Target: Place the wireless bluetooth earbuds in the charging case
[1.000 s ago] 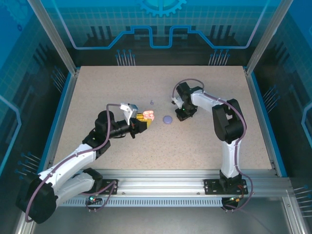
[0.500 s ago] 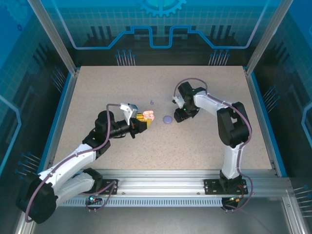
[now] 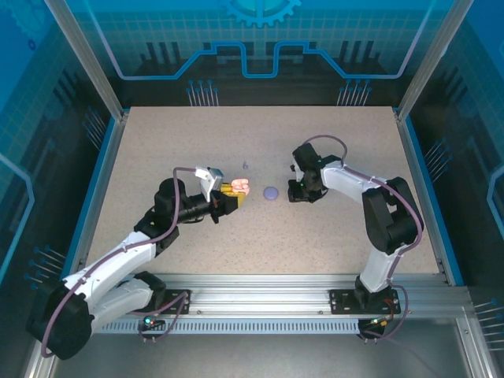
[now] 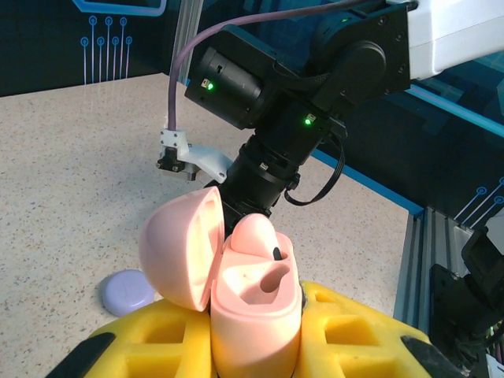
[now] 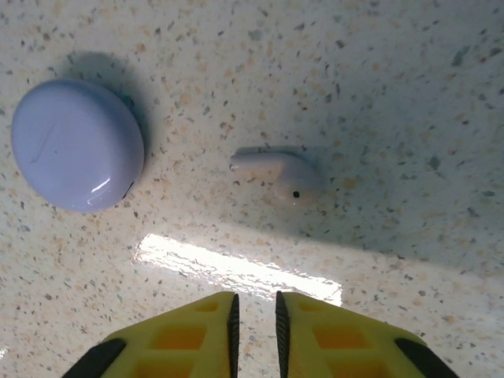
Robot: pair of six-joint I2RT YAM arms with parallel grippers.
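Currently, open pink charging case (image 4: pixel 256 307) clamped in left pincer (image 3: pixel 234 189), one bud (image 4: pixel 253 230) seated inside, closed lilac case (image 5: pixel 77 146) near loose pale pink earbud (image 5: pixel 279 173), right pincer (image 5: pixel 256 315) together.

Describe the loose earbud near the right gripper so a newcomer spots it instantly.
On the speckled table, find the closed lilac case ahead of the right gripper. The earbud lies beside it, not touching: pale, far smaller, stemmed rather than round.

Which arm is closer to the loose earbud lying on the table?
Right. The right gripper hovers just short of the earbud; the left gripper, holding the pink case, sits beyond the lilac case.
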